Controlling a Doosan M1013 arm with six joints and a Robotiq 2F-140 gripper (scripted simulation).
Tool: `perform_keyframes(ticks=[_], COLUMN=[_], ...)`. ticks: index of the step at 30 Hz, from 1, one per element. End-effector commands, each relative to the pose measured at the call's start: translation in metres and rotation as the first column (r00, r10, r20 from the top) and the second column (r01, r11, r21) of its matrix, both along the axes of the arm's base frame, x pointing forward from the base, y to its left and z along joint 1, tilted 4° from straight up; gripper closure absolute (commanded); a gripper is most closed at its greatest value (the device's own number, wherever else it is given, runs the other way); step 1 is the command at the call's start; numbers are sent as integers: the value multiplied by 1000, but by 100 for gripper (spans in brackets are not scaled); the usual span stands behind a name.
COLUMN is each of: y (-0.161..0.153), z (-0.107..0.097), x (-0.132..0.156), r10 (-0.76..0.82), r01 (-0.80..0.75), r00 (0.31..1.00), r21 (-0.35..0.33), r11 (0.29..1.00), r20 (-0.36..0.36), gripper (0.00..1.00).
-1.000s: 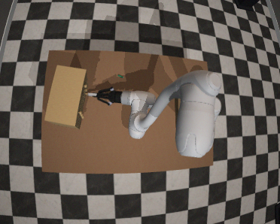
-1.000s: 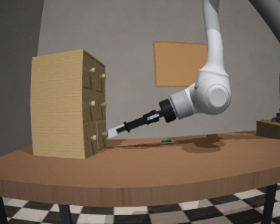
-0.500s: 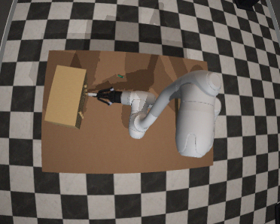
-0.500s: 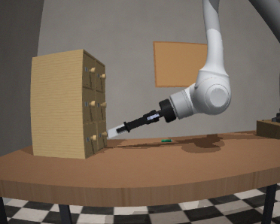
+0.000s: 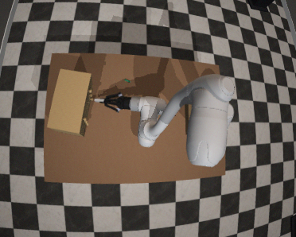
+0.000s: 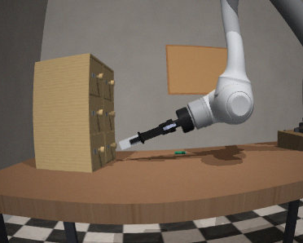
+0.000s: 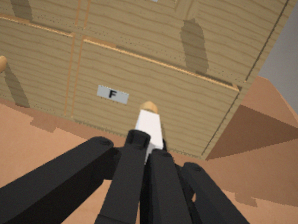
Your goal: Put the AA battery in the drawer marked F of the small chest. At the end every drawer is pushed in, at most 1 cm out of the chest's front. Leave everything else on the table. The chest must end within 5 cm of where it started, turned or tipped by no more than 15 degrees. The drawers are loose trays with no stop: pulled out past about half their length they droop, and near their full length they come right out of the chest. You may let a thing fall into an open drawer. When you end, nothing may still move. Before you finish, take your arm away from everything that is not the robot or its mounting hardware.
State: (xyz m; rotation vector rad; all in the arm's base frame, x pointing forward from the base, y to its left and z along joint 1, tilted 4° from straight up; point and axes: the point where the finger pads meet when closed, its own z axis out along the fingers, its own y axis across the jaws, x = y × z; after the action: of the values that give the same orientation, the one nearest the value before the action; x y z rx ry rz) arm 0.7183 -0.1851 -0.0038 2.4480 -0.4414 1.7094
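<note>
The gripper [image 5: 98,100] [image 6: 124,143] [image 7: 145,126], fully closed on nothing, pointed at drawer F [image 6: 108,153] [image 7: 182,112]. The battery [image 5: 126,80] [image 6: 180,152] lay nearest one long edge of the worktop [image 5: 130,163] [image 6: 153,179] [image 7: 30,150].

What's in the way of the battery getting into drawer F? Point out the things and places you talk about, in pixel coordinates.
Drawer F's closed front [image 7: 175,102] blocks it. The green battery [image 5: 126,80] [image 6: 180,152] lies out on the table [image 5: 122,159] [image 6: 153,179]; nothing visible stands between it and the chest [image 5: 70,101] [image 6: 63,116].

green AA battery [image 5: 126,80] [image 6: 180,152] lying flat on brown table, drawer F [image 7: 120,107] pushed in
</note>
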Motion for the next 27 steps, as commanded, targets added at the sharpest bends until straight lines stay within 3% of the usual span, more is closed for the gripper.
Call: perform_keyframes(ticks=[1, 8, 18, 27], y=[1, 11, 12, 18], z=[0, 1, 7, 79], x=[-3, -33, -40, -74], r10=[0, 0, 0, 0], r01=[0, 0, 0, 0], r00=[1000, 1000, 1000, 1000], r21=[0, 0, 0, 0], r11=[1000, 1000, 1000, 1000], r20=[0, 0, 0, 0], gripper=[100, 100, 100, 100])
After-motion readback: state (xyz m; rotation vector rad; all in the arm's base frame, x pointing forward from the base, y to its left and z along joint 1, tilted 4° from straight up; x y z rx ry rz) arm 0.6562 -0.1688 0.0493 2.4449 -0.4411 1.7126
